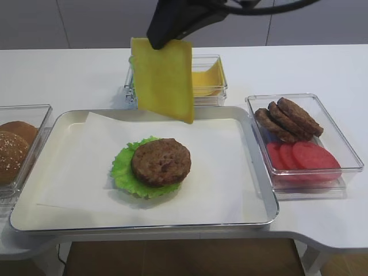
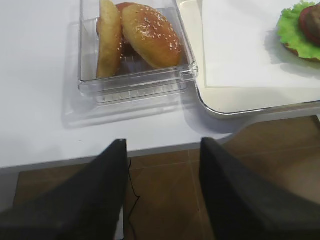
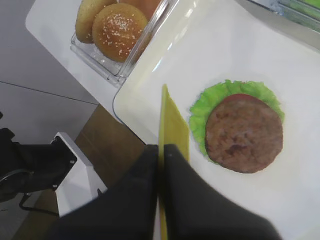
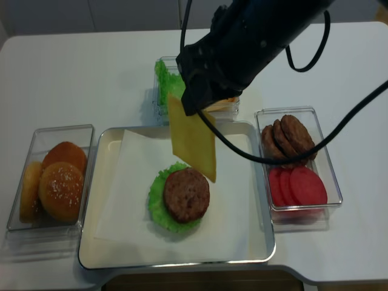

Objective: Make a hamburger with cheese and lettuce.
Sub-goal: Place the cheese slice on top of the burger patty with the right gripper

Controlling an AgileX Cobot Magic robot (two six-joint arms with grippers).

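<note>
The right pincer [image 3: 161, 150] is clamped on the top edge of the cheese [image 1: 163, 77], a yellow slice hanging in the air above the tray [image 1: 69, 118], behind the hamburger [image 1: 160, 162]. The patty sits on the lettuce [image 1: 122, 168] on white paper. The left pincer [image 2: 162, 150], fingers spread, hovers off the bench [image 1: 75, 72] edge near the bun box [image 2: 135, 82].

A white table [image 1: 63, 72] carries a metal tray [image 1: 40, 146]; clear bins of buns [image 4: 36, 182], cheese slices [image 1: 210, 80], and patties with tomato [image 1: 345, 155] are set around the tray.
</note>
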